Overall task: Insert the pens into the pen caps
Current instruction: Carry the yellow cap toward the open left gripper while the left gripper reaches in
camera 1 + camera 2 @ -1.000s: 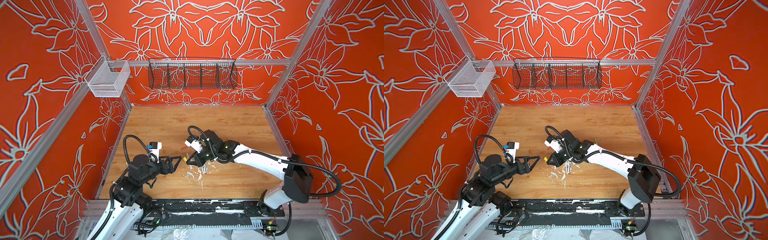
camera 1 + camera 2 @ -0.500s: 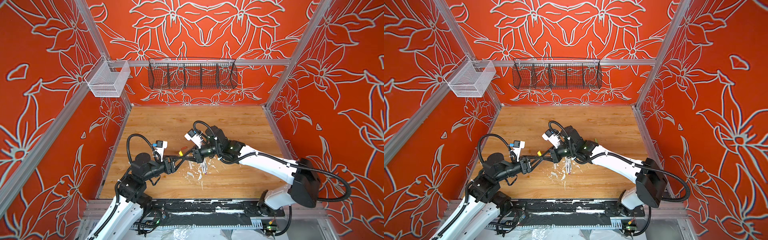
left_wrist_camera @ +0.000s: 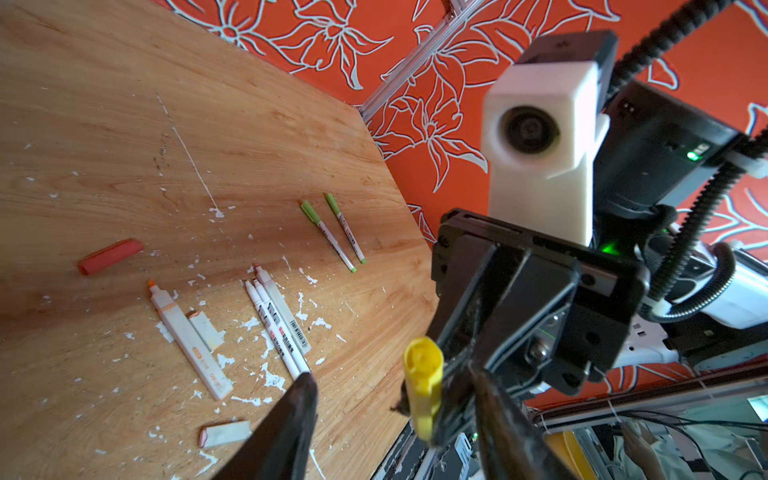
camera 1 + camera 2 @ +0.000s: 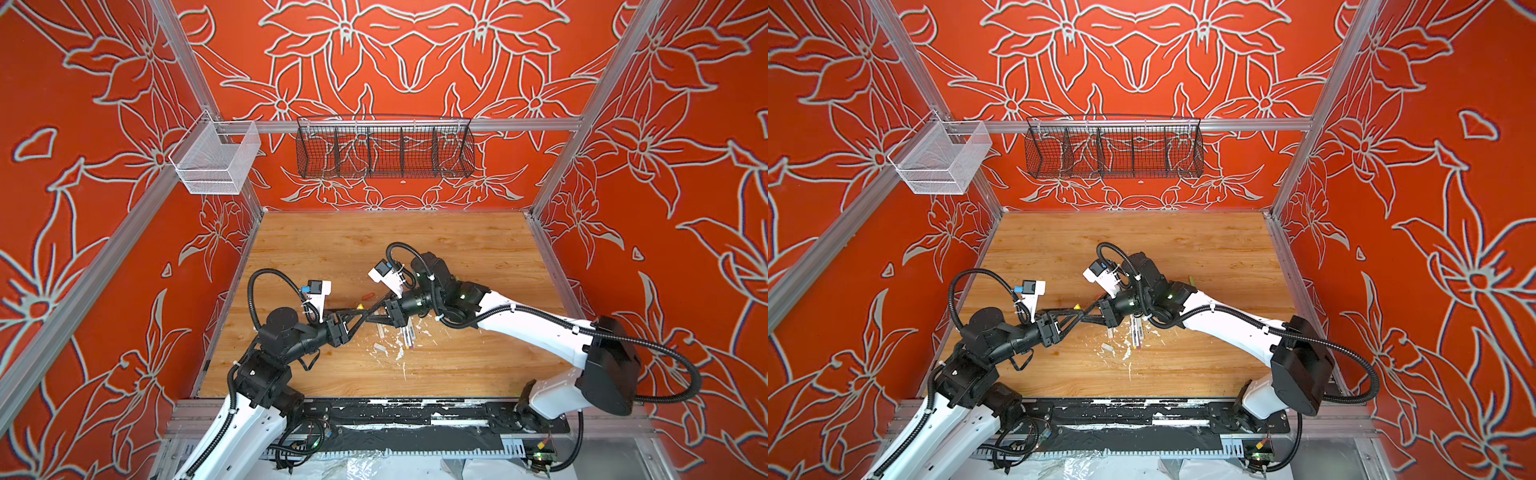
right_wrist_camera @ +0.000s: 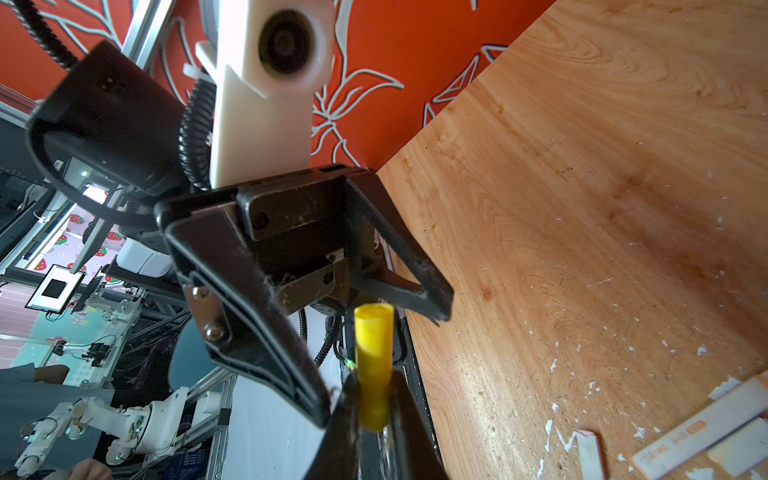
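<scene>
I have the yellow cap (image 5: 372,340) pinched in my right gripper (image 5: 372,399), held above the table (image 4: 374,249) just left of centre in both top views. My left gripper (image 3: 392,376) straddles it, jaws spread and empty. Two green-capped pens (image 3: 332,232) look finished. Most of the job remains, I judge: four bare pens (image 3: 276,322) lie just below the grippers in both top views, with a red cap (image 4: 368,296) and pale caps (image 3: 206,328) loose nearby.

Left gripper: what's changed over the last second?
The left gripper reached across to the right gripper and narrowed its jaws around the yellow cap held there, a gap still showing. The right gripper stayed shut on the cap; the pens on the table have not moved.
</scene>
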Controlling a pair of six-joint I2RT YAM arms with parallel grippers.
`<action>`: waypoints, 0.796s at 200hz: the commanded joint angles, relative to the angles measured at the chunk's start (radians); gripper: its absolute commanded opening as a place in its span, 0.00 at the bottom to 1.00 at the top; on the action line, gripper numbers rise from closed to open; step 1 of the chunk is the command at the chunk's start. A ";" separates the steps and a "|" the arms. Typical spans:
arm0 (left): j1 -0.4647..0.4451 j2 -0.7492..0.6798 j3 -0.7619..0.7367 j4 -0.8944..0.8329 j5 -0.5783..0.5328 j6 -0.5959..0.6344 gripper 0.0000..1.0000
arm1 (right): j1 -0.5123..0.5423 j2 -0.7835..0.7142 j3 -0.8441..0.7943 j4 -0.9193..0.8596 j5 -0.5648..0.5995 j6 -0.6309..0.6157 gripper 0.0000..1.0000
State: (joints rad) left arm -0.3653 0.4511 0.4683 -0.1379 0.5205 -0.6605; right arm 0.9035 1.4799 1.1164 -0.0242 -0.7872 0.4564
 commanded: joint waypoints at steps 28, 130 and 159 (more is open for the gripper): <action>0.011 0.028 0.035 0.076 0.028 -0.002 0.41 | 0.020 -0.023 0.003 0.028 -0.054 -0.025 0.14; 0.014 0.026 0.062 -0.049 -0.058 0.051 0.00 | 0.014 -0.008 0.031 -0.104 0.089 -0.054 0.57; 0.017 0.012 0.093 -0.171 -0.173 0.106 0.00 | 0.003 0.013 0.049 -0.267 0.283 -0.085 0.70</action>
State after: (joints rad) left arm -0.3569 0.4816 0.5159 -0.1871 0.4637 -0.6182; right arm 0.9157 1.4807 1.1297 -0.1303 -0.6899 0.4030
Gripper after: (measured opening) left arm 0.091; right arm 0.689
